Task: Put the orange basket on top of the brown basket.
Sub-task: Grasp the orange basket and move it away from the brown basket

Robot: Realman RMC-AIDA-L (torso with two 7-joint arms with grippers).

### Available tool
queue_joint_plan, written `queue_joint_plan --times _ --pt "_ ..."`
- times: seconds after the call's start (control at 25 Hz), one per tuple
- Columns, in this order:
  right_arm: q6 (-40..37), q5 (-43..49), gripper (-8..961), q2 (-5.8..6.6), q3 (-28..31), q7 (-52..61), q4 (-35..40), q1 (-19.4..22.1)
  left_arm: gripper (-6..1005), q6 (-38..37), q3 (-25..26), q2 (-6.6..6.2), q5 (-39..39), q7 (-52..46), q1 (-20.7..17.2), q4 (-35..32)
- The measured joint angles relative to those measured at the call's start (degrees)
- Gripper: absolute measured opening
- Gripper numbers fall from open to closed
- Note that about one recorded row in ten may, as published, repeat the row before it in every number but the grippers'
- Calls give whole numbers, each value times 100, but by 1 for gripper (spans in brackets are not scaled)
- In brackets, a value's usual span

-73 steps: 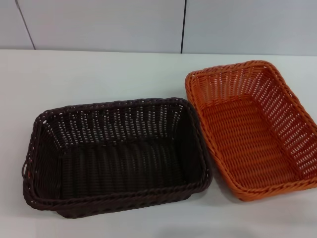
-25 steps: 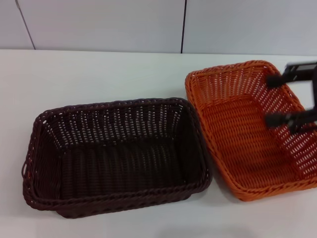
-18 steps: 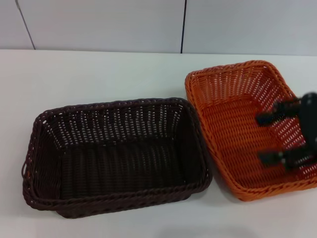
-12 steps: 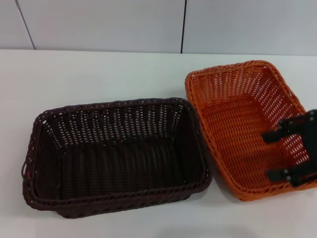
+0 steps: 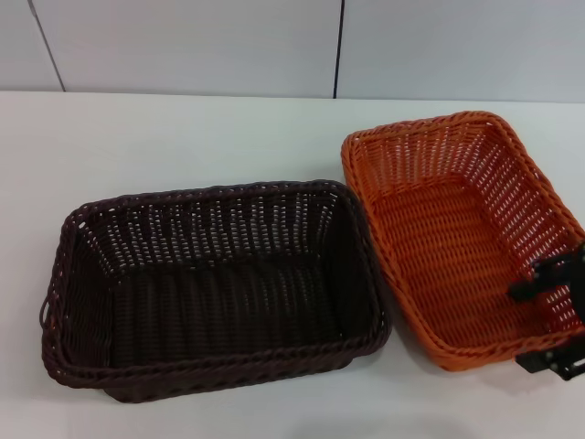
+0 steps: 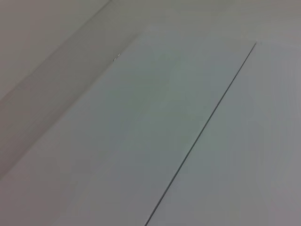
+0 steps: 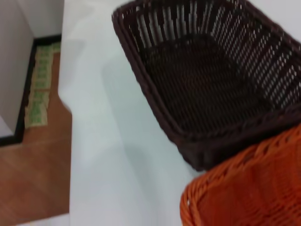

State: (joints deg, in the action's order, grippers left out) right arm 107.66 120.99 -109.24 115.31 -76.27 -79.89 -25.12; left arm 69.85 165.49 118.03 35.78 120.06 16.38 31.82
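Observation:
The orange basket (image 5: 462, 233) stands on the white table at the right. The brown basket (image 5: 215, 288) stands left of it, their rims almost touching. My right gripper (image 5: 548, 322) is at the picture's right edge, over the orange basket's near right corner. It is open: one finger (image 5: 541, 280) hangs inside the basket and the other (image 5: 550, 361) is outside the near rim. The right wrist view shows the brown basket (image 7: 211, 80) and a corner of the orange basket (image 7: 249, 188). My left gripper is out of view.
The white table (image 5: 183, 137) runs back to a pale panelled wall (image 5: 228, 46). The right wrist view shows the table's edge and a wooden floor (image 7: 33, 155) below it. The left wrist view shows only a pale panelled surface (image 6: 155, 117).
My right gripper came in from the right above the orange basket's right side. It then moved toward me and down to the basket's near right corner. The baskets have not moved.

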Motion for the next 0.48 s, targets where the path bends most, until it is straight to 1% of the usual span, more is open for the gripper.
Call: queue_joint_plan --times 0.2,0.36,0.48 --pt "-15 269 791 -19 -17 -187 174 -62 652 123 0 4 -96 -2 2 -1" --pt "-44 617 791 -71 -3 -368 629 -307 652 211 0 9 -114 -6 -13 2" --pt "-47 734 791 -89 24 -466 790 -393 652 287 0 10 -114 -12 -20 6"
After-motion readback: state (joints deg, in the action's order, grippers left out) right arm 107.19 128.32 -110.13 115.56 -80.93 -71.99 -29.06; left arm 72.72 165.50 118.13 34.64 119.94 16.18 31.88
